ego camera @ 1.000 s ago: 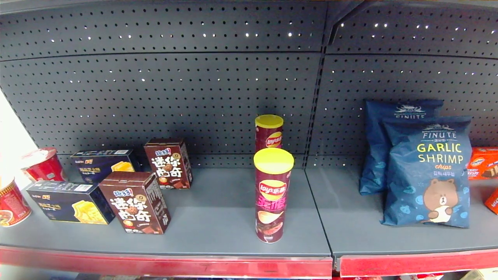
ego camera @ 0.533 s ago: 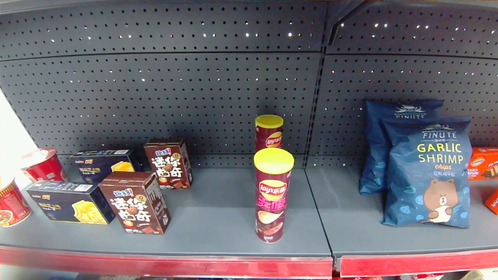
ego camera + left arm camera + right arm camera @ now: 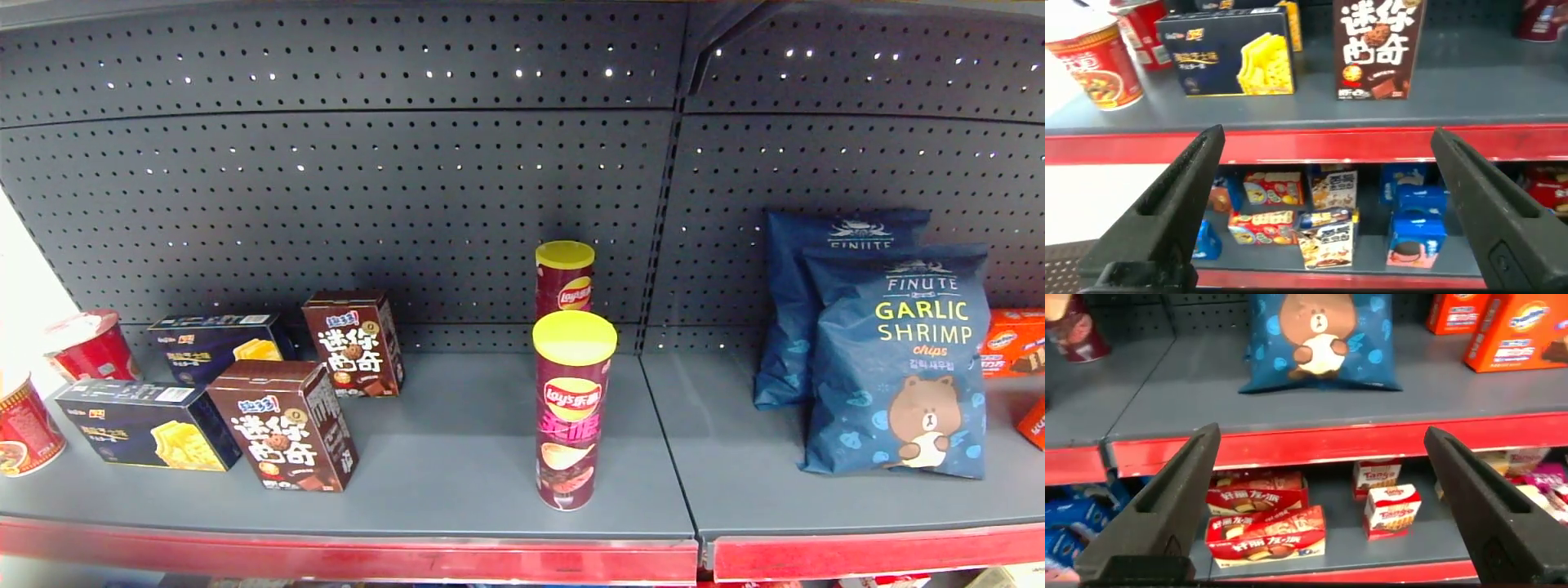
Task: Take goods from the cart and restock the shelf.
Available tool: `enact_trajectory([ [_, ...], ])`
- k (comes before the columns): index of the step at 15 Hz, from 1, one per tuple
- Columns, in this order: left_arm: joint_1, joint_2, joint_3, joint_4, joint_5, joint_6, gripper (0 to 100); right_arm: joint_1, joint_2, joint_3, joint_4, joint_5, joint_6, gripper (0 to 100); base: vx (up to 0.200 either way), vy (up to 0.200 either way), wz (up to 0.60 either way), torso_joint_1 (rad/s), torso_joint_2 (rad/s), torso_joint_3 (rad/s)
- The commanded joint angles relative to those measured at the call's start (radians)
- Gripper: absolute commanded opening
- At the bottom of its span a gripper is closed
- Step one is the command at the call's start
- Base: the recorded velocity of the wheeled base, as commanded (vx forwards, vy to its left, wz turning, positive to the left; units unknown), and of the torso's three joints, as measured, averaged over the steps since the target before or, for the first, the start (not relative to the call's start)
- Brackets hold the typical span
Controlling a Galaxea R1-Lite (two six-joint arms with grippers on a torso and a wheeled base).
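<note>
L fingers [image 3: 1180, 196] spread wide, empty; brown biscuit box [image 3: 1376, 49] stands on shelf [image 3: 1315, 147] beyond, betw. them, apart. R fingers [image 3: 1167, 498] wide, empty; shrimp chips bag [image 3: 1319, 343] beyond, betw. them, apart.

The shelf [image 3: 457, 457] is presenting a plain grey deck with a red front strip [image 3: 351, 559]. The back panel [image 3: 367, 204] is showing dark grey with regular dot perforation. The chip cans [image 3: 569, 408] are showing maroon with yellow lids. The biscuit boxes [image 3: 286, 425] are showing brown with white lettering, and the neighbouring boxes [image 3: 147, 425] navy with yellow. The cup noodles [image 3: 24, 429] are showing red. The shrimp chips bags [image 3: 898, 359] are displaying blue with a brown bear. The left claw [image 3: 1327, 135] and right claw [image 3: 1321, 431] are showing black.
</note>
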Motion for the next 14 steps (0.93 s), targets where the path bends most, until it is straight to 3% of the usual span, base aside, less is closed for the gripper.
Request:
enact_trajectory([
  [1,0.001,-0.001,0.000,0.000,-0.002,-0.001,100,0.001,0.005,-0.002,0.000,0.004,0.001,100,0.000,0.000,0.00,0.000,0.00,0.000],
  [14,0.000,-0.001,0.000,0.000,-0.008,-0.001,100,0.001,0.006,0.001,-0.003,0.002,0.001,100,0.000,0.000,0.00,0.000,0.00,0.000],
])
